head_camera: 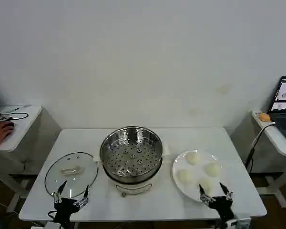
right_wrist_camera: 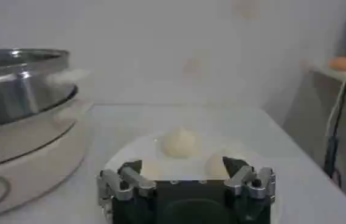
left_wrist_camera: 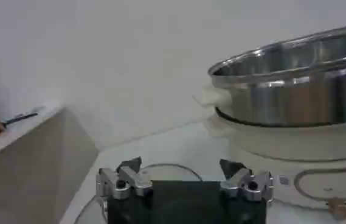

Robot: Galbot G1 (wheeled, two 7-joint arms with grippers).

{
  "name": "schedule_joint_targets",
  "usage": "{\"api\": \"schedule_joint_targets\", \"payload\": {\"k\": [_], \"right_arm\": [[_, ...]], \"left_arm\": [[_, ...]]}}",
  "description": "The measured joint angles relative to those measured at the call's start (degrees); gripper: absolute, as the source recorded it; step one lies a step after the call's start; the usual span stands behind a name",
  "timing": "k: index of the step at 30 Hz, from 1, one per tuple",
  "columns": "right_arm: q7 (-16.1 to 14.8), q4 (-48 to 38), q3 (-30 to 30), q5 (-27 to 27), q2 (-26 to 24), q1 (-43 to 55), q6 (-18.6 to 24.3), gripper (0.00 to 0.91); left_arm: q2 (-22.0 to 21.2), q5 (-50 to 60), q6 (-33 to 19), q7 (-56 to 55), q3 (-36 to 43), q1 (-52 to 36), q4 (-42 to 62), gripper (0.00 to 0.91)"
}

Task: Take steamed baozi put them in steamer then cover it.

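Baozi (head_camera: 199, 170) on plate (head_camera: 177, 177), steamer (head_camera: 131, 154) uncovered

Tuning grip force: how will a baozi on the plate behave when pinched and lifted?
The baozi look smooth and puffy, so probably soft, light and easily dented. Being round, one may roll on the flat plate if the open right gripper nudges it.

Four baozi (head_camera: 194, 157) (plated), one steamer (head_camera: 131, 154), one cover (head_camera: 71, 173).
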Motion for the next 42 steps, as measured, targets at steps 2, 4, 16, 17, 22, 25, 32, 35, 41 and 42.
{"api": "schedule_joint_targets", "payload": {"k": [2,4,16,17,22,25,32,35,41,42], "right_arm": [[0.0,-0.27,1.1,0.13,-1.59,1.48,-1.04,0.907],[-0.21,-0.84,1.84,0.07,-3.62,3.15,-2.31,0.907],[-11.03,-8.2,0.84,-3.56,-20.96,18.6,-11.76,0.907],[-12.6,-8.9,0.32,-4.15,-22.34,20.05,-12.31,0.907],[-22.0,-13.26,-3.71,-8.35,-29.18,27.83,-13.87,0.907],[-27.91,-16.09,-6.71,-11.51,-32.61,32.57,-14.0,0.907],[-41.37,-22.69,-16.31,-19.85,-38.15,44.36,-12.0,0.907],[-46.19,-25.42,-20.82,-23.31,-39.02,49.13,-10.36,0.907],[-53.98,-31.29,-30.12,-28.24,-39.3,59.13,-5.21,0.907],[-54.99,-32.29,-31.72,-28.69,-39.1,60.86,-4.33,0.907]], "left_arm": [[0.04,0.04,0.14,0.09,-0.16,-0.09,-0.05,0.907],[-0.05,0.09,0.35,0.19,-0.32,-0.18,-0.2,0.907],[-0.38,0.52,0.57,0.71,-1.42,0.06,-1.52,0.907],[-0.38,0.53,0.59,0.74,-1.52,0.04,-1.65,0.907],[-0.59,0.96,0.7,0.89,-1.58,-0.11,-2.02,0.907],[-0.66,1.08,0.7,1.03,-1.54,-0.09,-2.25,0.907],[-0.74,1.22,0.72,1.25,-1.71,-0.48,-2.22,0.907],[-0.92,1.24,0.85,1.45,-1.75,-0.52,-2.24,0.907],[-0.96,1.31,0.85,1.59,-2.16,-0.43,-2.29,0.907],[-0.98,1.31,0.86,1.61,-2.22,-0.42,-2.29,0.907]]}}
